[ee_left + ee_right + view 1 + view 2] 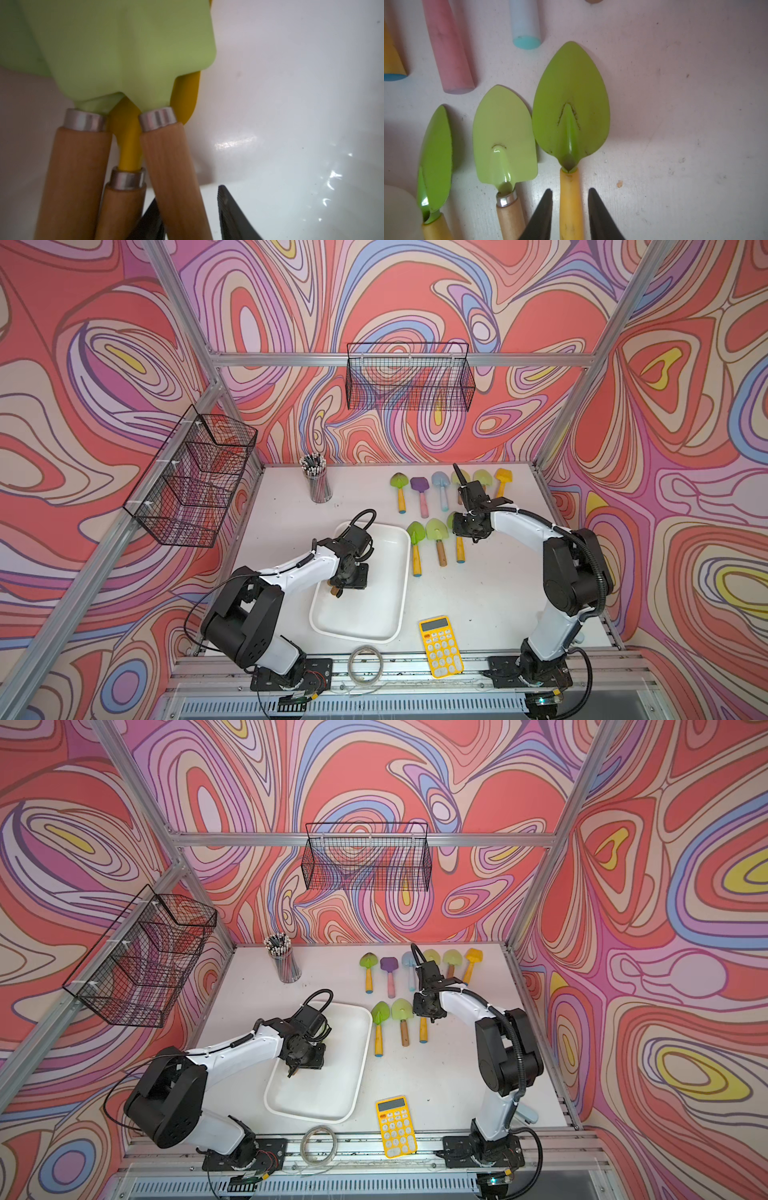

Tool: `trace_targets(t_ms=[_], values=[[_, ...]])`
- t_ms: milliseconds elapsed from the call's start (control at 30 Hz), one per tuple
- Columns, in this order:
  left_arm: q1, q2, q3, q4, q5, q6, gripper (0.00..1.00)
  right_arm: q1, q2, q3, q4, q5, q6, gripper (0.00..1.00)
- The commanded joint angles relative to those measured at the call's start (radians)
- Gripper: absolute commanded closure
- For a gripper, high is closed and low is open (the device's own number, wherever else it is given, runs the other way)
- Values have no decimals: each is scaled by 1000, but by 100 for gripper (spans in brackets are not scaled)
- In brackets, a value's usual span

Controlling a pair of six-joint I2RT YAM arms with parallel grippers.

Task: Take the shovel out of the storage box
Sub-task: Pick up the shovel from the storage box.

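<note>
Storage box [291,83]: shovel [166,155] handle toward hand [188,193]

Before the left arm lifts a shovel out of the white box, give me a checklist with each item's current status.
1. Left gripper straddles a wooden handle: ok.
2. Jaws firmly shut on it: not ok, a gap shows on one side.
3. That shovel free of neighbours: not ok, its green blade overlaps a yellow shovel, beside a second green shovel.
4. Storage box flat on the table: ok.
5. Right gripper away from the box: ok, part open above a yellow-handled shovel on the table.
</note>
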Motion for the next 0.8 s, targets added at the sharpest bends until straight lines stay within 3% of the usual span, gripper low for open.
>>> trace_targets(t_ms=[0, 167, 367, 533, 767], values=[[-3, 15, -15, 3, -7, -22, 64, -1, -24, -17, -5, -5, 7, 70], [-3, 9, -15, -1, -36, -29, 75, 0, -63, -21, -1, -9, 6, 72], [-3, -32, -7, -25, -59, -33, 100, 0, -91, -37, 20, -25, 6, 74], [-3, -122, -1, -18, -8, -33, 100, 0, -169, -75, 71, -87, 8, 71], [13, -255, 26, 63, 153, -53, 100, 4, -274, -116, 160, -256, 25, 60]])
